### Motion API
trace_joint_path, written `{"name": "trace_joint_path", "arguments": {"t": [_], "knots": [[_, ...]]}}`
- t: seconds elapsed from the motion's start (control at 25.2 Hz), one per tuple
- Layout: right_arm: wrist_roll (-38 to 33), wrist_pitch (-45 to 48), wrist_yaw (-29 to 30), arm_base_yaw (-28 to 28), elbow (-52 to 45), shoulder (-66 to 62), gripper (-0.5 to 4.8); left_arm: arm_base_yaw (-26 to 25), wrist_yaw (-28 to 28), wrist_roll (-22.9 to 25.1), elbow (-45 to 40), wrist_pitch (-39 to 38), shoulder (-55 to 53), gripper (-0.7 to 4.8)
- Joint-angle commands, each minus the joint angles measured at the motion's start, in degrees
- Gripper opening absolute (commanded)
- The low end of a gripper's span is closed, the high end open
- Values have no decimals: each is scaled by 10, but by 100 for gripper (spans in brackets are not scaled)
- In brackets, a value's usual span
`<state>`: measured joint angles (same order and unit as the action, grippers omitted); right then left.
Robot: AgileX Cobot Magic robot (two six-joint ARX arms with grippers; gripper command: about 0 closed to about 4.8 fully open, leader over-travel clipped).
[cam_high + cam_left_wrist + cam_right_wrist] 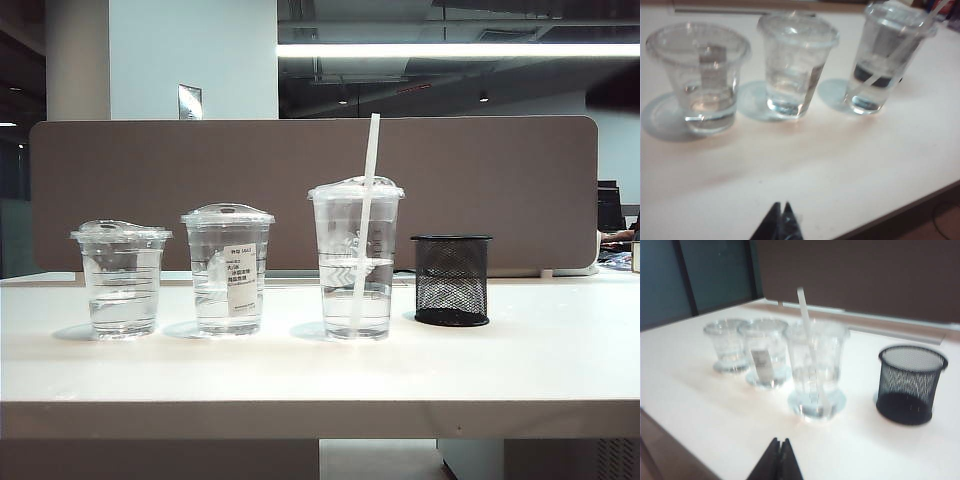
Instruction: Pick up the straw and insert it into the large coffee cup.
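The white straw [367, 205] stands tilted inside the large coffee cup [356, 262], passing through its domed lid and rising well above it. In the left wrist view the same straw [900, 47] slants through that cup [887, 60]; in the right wrist view the straw [809, 342] leans in the cup [816, 372]. My left gripper [781, 205] is shut and empty, back near the table's front edge, far from the cups. My right gripper [779, 441] is likewise shut and empty, well short of the cup. Only a dark, blurred part of one arm shows at the upper right edge of the exterior view.
A medium clear cup [227, 270] with a white label and the shortest clear cup [122, 279] stand left of the large one, all holding water. A black mesh pen holder [452, 280] sits just right of it. A brown partition [120, 190] runs behind the white table [300, 370].
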<state>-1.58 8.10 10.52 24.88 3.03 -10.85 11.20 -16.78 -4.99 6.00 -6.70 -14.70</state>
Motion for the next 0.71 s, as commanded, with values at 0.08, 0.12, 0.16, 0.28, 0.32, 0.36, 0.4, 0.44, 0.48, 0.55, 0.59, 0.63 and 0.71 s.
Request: {"name": "trace_joint_path", "arguments": {"t": [0.08, 0.12, 0.16, 0.28, 0.32, 0.36, 0.4, 0.44, 0.48, 0.55, 0.59, 0.63, 0.71], "knots": [[-2, 7, 1, 1, -27, 0, -8, 1, 31, -1, -13, 8, 1, -5], [-2, -1, 0, 1, -30, -1, -8, 1, 32, 0, -15, 8, 1, -5], [-2, -15, 0, 1, -30, 0, -8, 1, 33, 1, -15, 8, 1, -5], [-2, -76, -1, 1, -30, 0, -8, 1, 32, 0, -15, 8, 1, -5], [-2, -87, -1, 1, -30, 0, -8, 1, 33, 0, -15, 8, 1, -5], [-2, -94, -1, 1, -30, 0, -8, 1, 32, 0, -15, 8, 1, -5], [-2, -100, -1, 1, -30, 0, -8, 1, 32, 0, -15, 8, 1, -5], [-2, -103, -1, 1, -30, 0, -8, 1, 33, 0, -15, 8, 1, -5], [-2, -107, -1, 1, -30, 0, -8, 1, 33, 0, -15, 8, 1, -5], [-2, -111, -1, 1, -30, 0, -8, 1, 32, 0, -15, 8, 1, -5], [-2, -112, -1, 1, -30, 0, -8, 1, 33, 0, -15, 8, 1, -5], [-2, -113, -1, 1, -30, 0, -8, 1, 33, 1, -15, 8, 1, -4], [-2, -113, -1, 1, -30, 0, -8, 1, 33, 0, -15, 8, 1, -5]]}}
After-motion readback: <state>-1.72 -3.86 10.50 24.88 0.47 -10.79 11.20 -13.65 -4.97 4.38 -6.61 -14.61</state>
